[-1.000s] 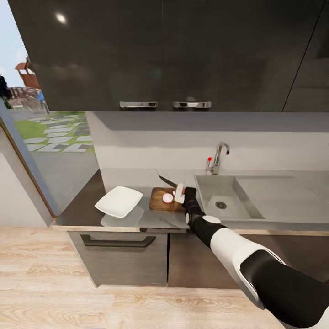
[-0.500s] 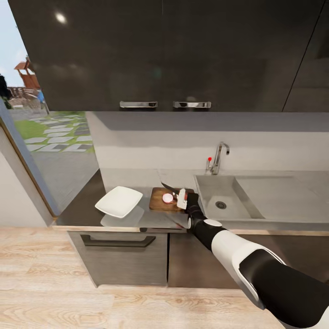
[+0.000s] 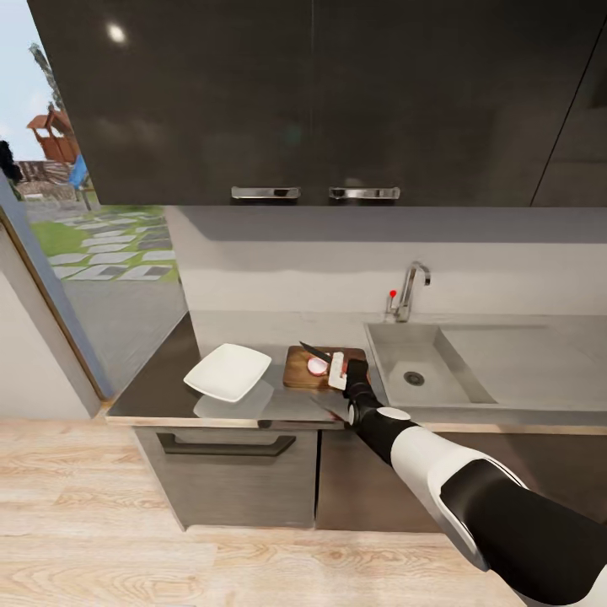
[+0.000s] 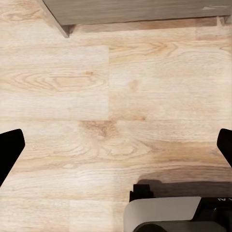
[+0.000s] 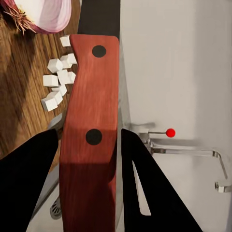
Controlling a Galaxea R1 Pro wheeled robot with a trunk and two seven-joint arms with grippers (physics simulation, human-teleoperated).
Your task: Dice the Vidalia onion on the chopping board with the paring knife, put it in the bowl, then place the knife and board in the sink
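The brown chopping board (image 3: 297, 376) lies on the grey countertop (image 3: 160, 396) just left of the sink (image 3: 396, 347). On it sit a cut onion half (image 3: 317, 366) with a purple skin and several small white diced cubes (image 5: 58, 79). My right gripper (image 3: 338, 372) is shut on the red handle of the paring knife (image 5: 89, 135). Its dark blade (image 3: 313, 351) points back-left over the board, beside the onion half (image 5: 41, 12). The white square bowl (image 3: 228, 372) stands left of the board. My left gripper (image 4: 116, 145) is open over the wooden floor.
The chrome faucet (image 3: 411, 289) with its red knob (image 3: 392, 293) stands behind the sink, and the steel drainboard (image 3: 523, 362) runs right of it. Dark wall cabinets (image 3: 320, 101) hang above. A glass door (image 3: 76, 253) opens at the left. Drawers (image 3: 228, 472) sit under the counter.
My right gripper has pulled back towards the counter's front edge and lowered, so the blade has come down from above the board to beside the onion half. The camera shifted slightly.
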